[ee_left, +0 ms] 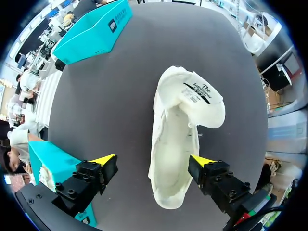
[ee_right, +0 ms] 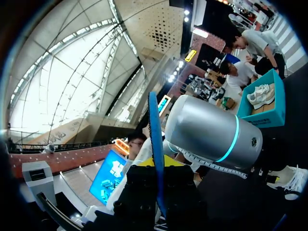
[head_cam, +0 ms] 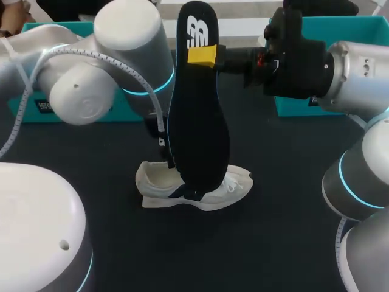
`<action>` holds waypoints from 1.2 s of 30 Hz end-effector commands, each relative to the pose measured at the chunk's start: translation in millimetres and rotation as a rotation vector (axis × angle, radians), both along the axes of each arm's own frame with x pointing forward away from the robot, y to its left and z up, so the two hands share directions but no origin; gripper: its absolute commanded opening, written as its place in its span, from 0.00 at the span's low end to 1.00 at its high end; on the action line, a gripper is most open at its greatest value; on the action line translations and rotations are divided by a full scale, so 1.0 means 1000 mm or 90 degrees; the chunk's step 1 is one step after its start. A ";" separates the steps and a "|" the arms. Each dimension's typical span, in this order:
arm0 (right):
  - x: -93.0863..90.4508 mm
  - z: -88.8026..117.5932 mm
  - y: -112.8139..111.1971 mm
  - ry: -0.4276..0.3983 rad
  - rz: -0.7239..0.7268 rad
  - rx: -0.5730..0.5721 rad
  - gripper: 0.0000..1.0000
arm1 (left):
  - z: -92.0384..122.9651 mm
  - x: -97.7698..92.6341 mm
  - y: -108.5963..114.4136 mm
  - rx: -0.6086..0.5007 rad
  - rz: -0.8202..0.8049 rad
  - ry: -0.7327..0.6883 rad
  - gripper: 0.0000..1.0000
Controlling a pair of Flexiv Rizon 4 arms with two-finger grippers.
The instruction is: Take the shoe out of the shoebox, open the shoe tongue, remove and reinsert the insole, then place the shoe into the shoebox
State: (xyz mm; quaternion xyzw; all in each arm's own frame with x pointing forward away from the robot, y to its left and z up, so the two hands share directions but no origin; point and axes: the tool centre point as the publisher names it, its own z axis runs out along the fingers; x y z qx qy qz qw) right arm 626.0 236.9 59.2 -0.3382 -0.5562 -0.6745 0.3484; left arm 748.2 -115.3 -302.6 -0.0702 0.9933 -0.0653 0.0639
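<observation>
Head view: insole [head_cam: 197,121] upright, pinched near its top by right gripper [head_cam: 202,56].
Shoe [head_cam: 194,185]: mid-table [head_cam: 273,243], bare surface all round.
Left gripper [ee_left: 153,160]: spread wide above shoe.
Shoebox [head_cam: 340,27]: far edge, well apart.

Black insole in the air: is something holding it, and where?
Yes: the right gripper pinches the insole near its upper end; the left gripper holds nothing.

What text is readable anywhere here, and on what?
White logo mark on the insole, beside the right gripper: no legible words.
Black print on the shoe tongue: "The" is legible, the rest unclear.
Dark label on the teal shoebox: blurred, unreadable.
</observation>
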 end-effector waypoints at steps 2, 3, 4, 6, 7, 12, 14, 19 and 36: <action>0.000 0.000 0.004 0.001 -0.002 0.001 0.00 | -0.030 0.015 -0.032 0.015 0.008 0.033 1.00; 0.000 0.000 0.004 0.001 -0.002 0.001 0.00 | -0.033 0.016 -0.035 0.017 0.008 0.033 1.00; 0.000 0.000 0.004 0.001 -0.002 0.001 0.00 | -0.037 0.017 -0.037 0.018 0.011 0.037 1.00; 0.000 0.000 0.004 0.001 -0.002 0.001 0.00 | -0.043 0.018 -0.041 0.021 0.013 0.042 1.00; 0.000 0.000 0.004 0.001 -0.002 0.001 0.00 | -0.046 0.019 -0.042 0.022 0.016 0.043 1.00; 0.000 0.000 0.004 0.001 -0.002 0.001 0.00 | -0.058 0.023 -0.045 0.027 0.018 0.053 0.92; 0.000 0.000 0.004 0.001 -0.002 0.001 0.00 | -0.062 0.024 -0.046 0.029 0.019 0.055 0.87; 0.000 0.000 0.004 0.001 -0.002 0.001 0.00 | -0.067 0.019 -0.047 0.031 0.012 0.067 0.76; 0.000 0.000 0.004 0.001 -0.002 0.001 0.00 | -0.065 0.010 -0.024 0.031 -0.015 0.094 0.33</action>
